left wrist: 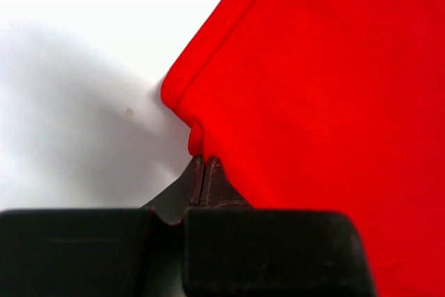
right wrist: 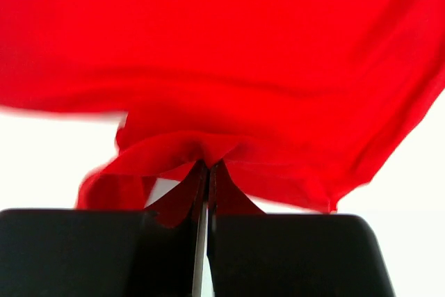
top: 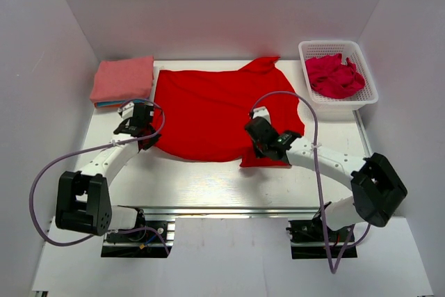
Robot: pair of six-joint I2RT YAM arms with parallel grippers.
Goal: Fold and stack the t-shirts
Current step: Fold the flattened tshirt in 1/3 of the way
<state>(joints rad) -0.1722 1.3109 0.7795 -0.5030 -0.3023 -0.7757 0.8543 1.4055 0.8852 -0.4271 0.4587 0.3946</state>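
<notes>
- Red cloth fills both my wrist views. The bright red soft cloth t-shirt [top: 215, 113] lies spread across the middle of the white table [top: 208, 186], mostly flat, with one sleeve poking toward the far wall.
- My left claw [left wrist: 203, 172] is pinched tight on the hem at the shirt's near-left corner, and a small fold of cloth sits right between the tips.
- My right claw [right wrist: 207, 172] is clamped on a bunched bit of the near-right edge, where the cloth looks doubled over itself.
- Done so far, as I judge it: a neat folded stack of shirts [top: 123, 80] sits at the far-left corner of the table. The top one is salmon-pink, with teal and orange edges showing beneath.
- Left to do: the red one has no proper fold yet. The white plastic lattice basket [top: 327, 44] at the far right holds a crumpled heap of crimson-pink cloth shirts [top: 334, 76], and I can't tell how many.
- I reckon I'm roughly midway through the job, at the start of the red shirt's first fold with both near corners in hand.
</notes>
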